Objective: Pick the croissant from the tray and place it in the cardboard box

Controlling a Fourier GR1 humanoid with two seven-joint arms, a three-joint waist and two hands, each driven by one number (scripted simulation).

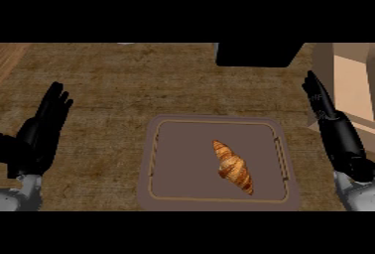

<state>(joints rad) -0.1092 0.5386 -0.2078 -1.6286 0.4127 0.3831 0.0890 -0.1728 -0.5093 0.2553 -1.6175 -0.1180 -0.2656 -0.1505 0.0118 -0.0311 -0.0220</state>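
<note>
A golden-brown croissant [233, 166] lies slanted on the brown tray [176, 149], right of its middle. At the right edge stands the cardboard box [354, 84], its light inside partly showing. My right hand [331, 124] is open with fingers straight, raised between the tray's right rim and the box, apart from the croissant. Resting at the left edge, my left hand [42, 131] is open, fingers up, well away from the tray.
A black block [258, 53] stands at the back, beyond the tray. The counter [124, 84] is brown and wooden-looking, with bare surface between the left hand and the tray. A wooden strip [9, 57] shows at the far left corner.
</note>
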